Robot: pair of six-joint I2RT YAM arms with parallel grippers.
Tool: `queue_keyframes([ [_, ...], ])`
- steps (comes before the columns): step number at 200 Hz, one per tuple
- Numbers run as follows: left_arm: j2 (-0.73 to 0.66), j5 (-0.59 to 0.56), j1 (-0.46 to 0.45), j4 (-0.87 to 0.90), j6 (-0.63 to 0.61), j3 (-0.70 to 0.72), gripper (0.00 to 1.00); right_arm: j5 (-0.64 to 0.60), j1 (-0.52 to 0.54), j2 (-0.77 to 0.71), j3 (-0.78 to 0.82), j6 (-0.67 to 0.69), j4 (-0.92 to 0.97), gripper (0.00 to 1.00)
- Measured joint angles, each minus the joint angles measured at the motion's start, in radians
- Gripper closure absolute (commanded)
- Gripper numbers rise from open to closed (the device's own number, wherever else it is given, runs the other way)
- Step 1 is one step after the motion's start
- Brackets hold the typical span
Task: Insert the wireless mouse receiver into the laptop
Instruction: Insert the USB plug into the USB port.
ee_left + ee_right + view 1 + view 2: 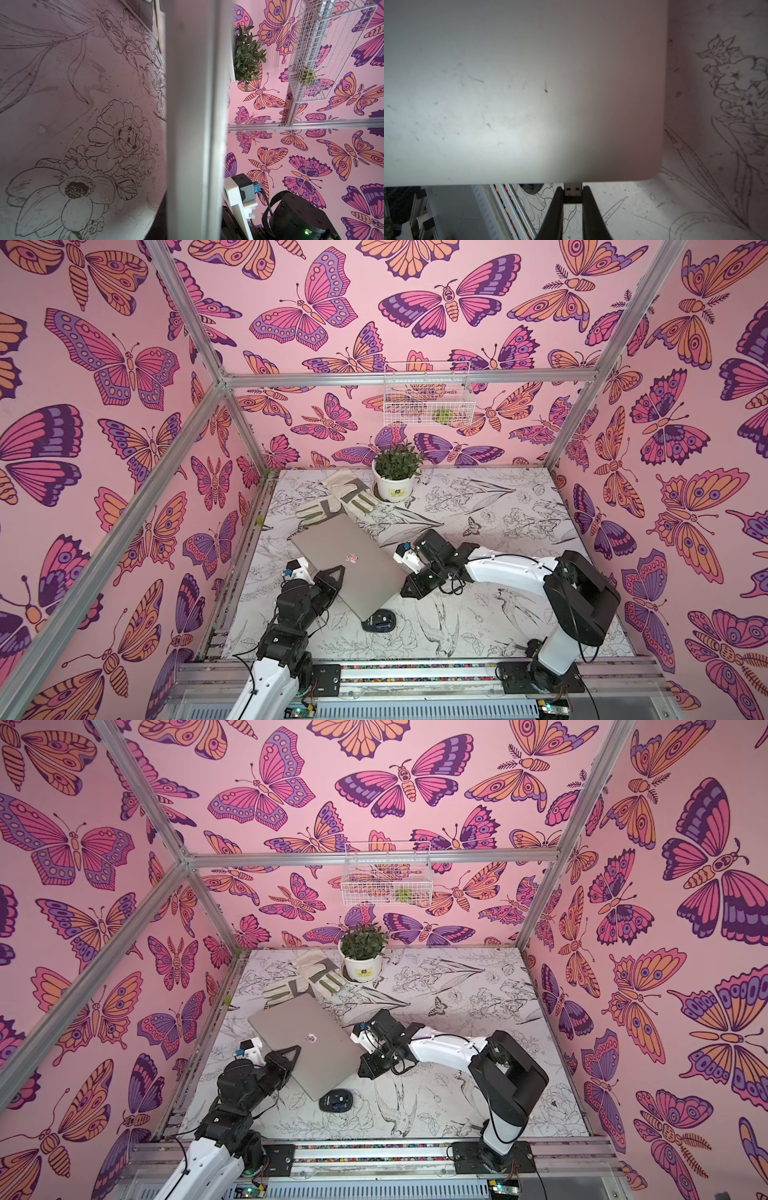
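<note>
At mid-frame in both top views, the laptop (pixel 349 564) (pixel 303 1040) lies lid-up, with the left gripper (pixel 332 572) closed at its left edge and the right gripper (pixel 409 589) at its right. In the left wrist view, the laptop's edge (pixel 191 124) crosses the centre. In the right wrist view, low in the frame, the right gripper (pixel 572 188) pinches the receiver (pixel 572 190), its plug at the laptop's (pixel 519 93) edge.

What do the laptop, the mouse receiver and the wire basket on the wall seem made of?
The laptop: likely matte aluminium, silver-grey with soft sheen and fine scuffs. The wireless mouse receiver: shiny metal plug with two square holes; black body, probably plastic. The wire basket: thin white-coated wire, apparently metal, in a grid.
</note>
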State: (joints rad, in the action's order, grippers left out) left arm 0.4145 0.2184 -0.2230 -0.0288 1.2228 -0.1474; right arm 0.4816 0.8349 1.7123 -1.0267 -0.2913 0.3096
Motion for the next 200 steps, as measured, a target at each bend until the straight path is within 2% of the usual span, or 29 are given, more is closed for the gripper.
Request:
queue_keyframes([
  [200,0.013,0.013,0.0,0.0,-0.004,-0.013,1.0,0.01,-0.011,0.014,0.0,0.004,-0.005,0.97],
])
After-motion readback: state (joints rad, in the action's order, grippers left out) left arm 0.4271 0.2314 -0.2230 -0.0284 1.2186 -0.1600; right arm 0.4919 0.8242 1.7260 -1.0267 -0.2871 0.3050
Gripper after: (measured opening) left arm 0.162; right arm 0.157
